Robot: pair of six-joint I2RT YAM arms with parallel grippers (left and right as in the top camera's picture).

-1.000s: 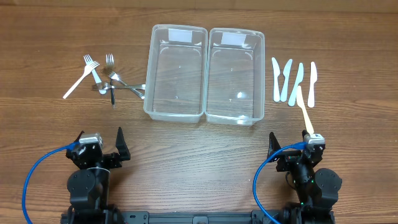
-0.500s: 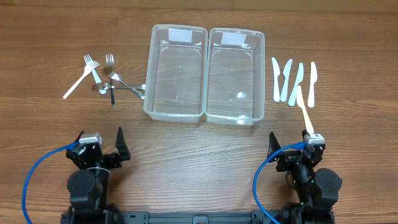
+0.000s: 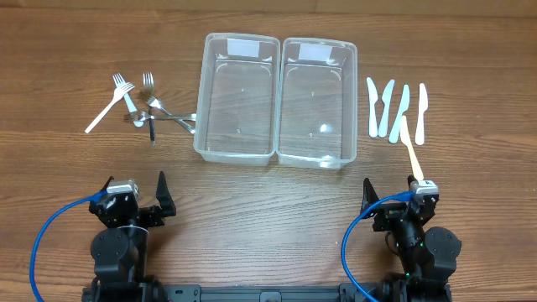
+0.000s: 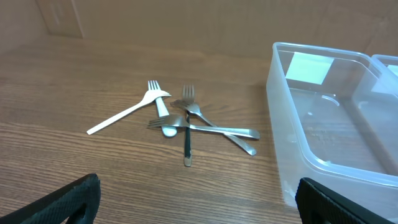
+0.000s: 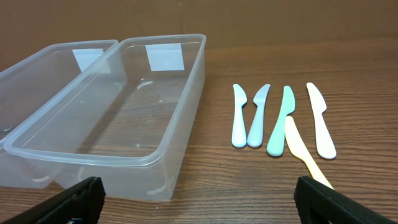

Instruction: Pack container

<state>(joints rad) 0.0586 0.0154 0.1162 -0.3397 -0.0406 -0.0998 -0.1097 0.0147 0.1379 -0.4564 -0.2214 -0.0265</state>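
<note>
Two clear plastic containers stand side by side at the table's middle back: the left one [image 3: 237, 96] and the right one [image 3: 317, 99], both empty. Several forks [image 3: 147, 109], one white plastic, one light blue plastic and the others metal, lie in a pile left of them; they also show in the left wrist view [image 4: 186, 121]. Several plastic knives [image 3: 396, 113] lie right of the containers, one yellow [image 5: 305, 152]. My left gripper [image 3: 134, 195] is open and empty near the front left. My right gripper [image 3: 394, 195] is open and empty near the front right, by the yellow knife's handle.
Blue cables [image 3: 50, 235] loop beside each arm base at the table's front edge. The wooden table [image 3: 268, 193] runs between the grippers and the containers.
</note>
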